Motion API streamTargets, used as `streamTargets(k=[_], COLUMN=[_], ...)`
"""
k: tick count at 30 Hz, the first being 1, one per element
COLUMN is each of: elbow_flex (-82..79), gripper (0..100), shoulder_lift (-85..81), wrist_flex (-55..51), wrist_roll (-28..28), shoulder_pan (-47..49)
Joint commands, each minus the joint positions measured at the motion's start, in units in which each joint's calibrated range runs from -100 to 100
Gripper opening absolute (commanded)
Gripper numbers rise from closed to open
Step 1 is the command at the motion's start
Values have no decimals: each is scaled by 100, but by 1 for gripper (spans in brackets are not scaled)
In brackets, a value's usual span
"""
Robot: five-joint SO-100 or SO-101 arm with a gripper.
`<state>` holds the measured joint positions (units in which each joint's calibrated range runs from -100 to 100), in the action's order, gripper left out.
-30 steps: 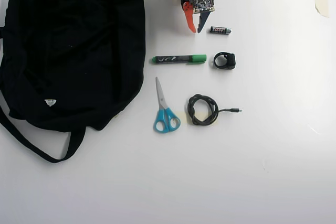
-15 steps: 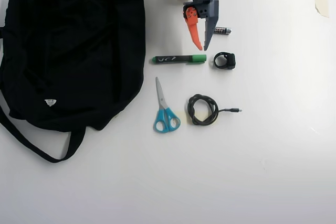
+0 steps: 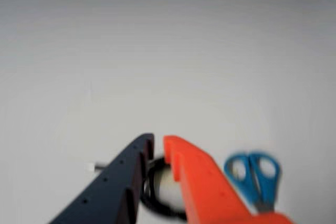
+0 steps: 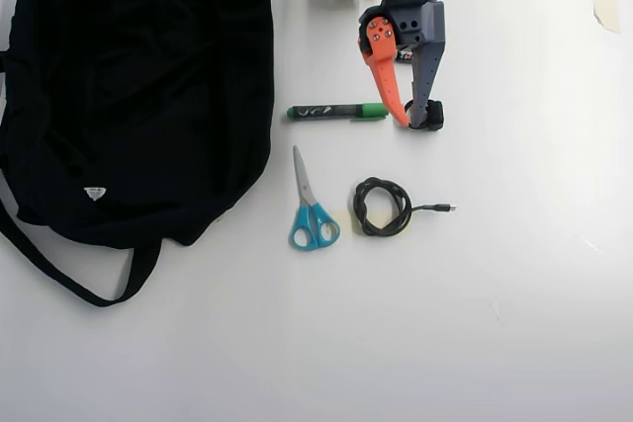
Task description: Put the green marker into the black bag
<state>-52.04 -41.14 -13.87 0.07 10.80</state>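
The two-finger pincer (image 4: 413,124), one finger orange and one dark grey, points down the overhead view over the white desk (image 4: 514,274), its tips a narrow gap apart and holding nothing. The slim green marker (image 4: 336,111), a black barrel with pale scribbles and a bright green cap, lies flat just to the left of the orange fingertip in that view, its cap end nearest the pincer; whether they touch is not clear. Under the dark grey fingertip sits a small black ring-shaped object (image 4: 433,116), partly covered. Farther left of the pincer, beyond the marker, the large soft black fabric bag (image 4: 138,96) spreads across the desk, with a strap looping out below it. Below the pincer lie the blue-handled scissors (image 4: 312,210) and a coiled black cable (image 4: 382,207). In the blurred wrist view the two fingers (image 3: 186,182) frame the cable coil (image 3: 152,200), with the scissors' handles (image 3: 254,174) to the right.
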Motion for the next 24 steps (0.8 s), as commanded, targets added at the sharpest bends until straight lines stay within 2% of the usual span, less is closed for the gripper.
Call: streamTargets(k=[1,16,24], elbow_flex=[1071,4459,4513], gripper=[2,2,2], shoulder_lift=[487,2952,3101], wrist_flex=[138,138,138], wrist_roll=[-18,40,40], shoulder_pan=[-3,-362,-355])
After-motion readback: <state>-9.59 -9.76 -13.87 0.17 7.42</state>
